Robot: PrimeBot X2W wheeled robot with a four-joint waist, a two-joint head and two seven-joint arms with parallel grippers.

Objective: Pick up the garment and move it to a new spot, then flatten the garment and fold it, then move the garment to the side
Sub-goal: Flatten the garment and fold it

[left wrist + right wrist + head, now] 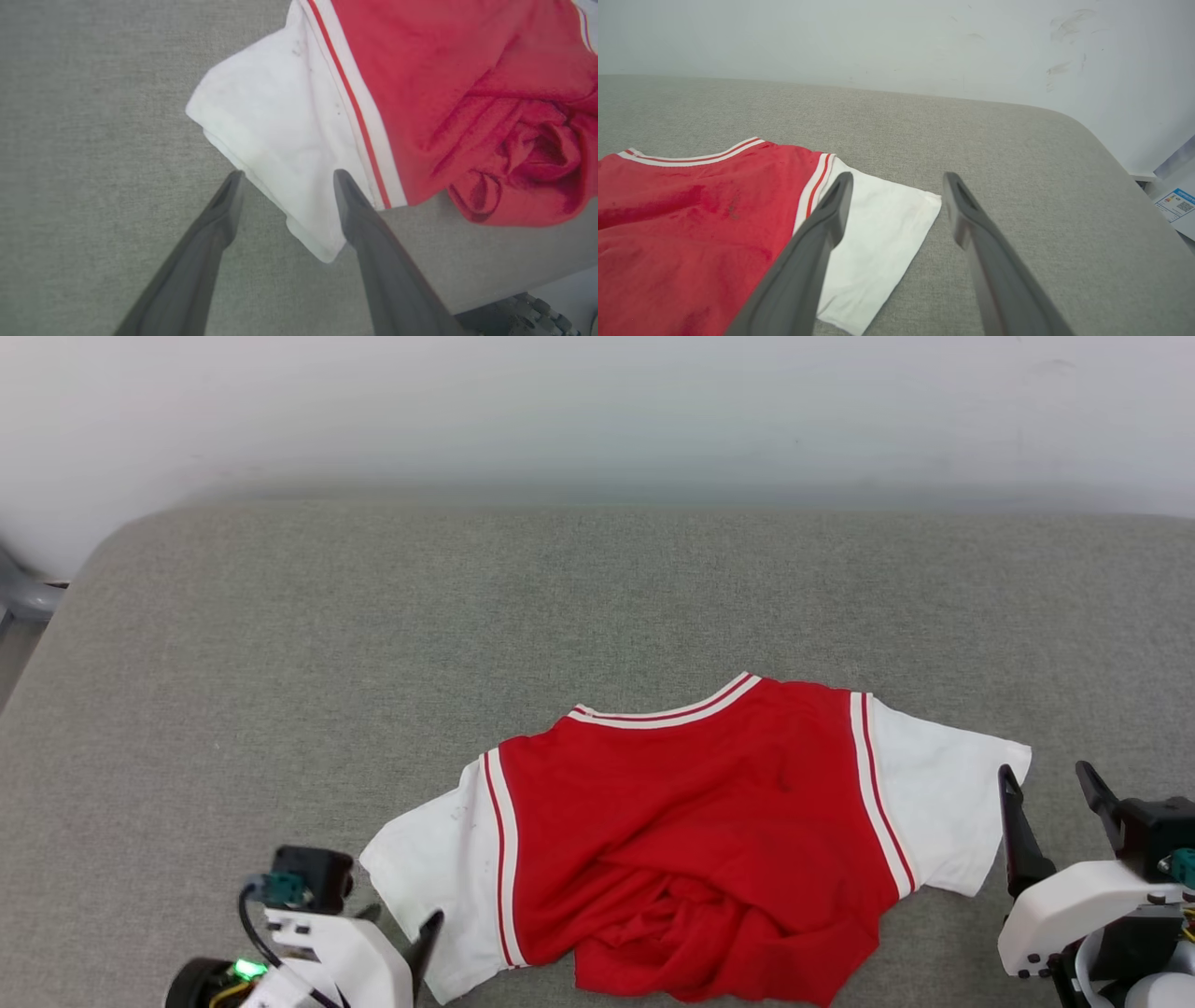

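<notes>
The garment (691,821) lies on the grey padded surface (280,663) with its plain red side up, collar toward the far side. Its white sleeves spread left and right, and the lower hem is bunched into folds (523,158) near the front edge. No print shows. My left gripper (287,176) is open, its fingers straddling the lower edge of the left white sleeve (280,121); whether they touch it I cannot tell. My right gripper (1050,789) is open beside the right white sleeve (878,233), with nothing between its fingers.
A pale wall (597,411) backs the surface, whose far corners are rounded. The front edge (514,284) runs just below the bunched hem. Papers (1178,205) lie beyond the right end. Bare grey surface stretches behind and to the left of the garment.
</notes>
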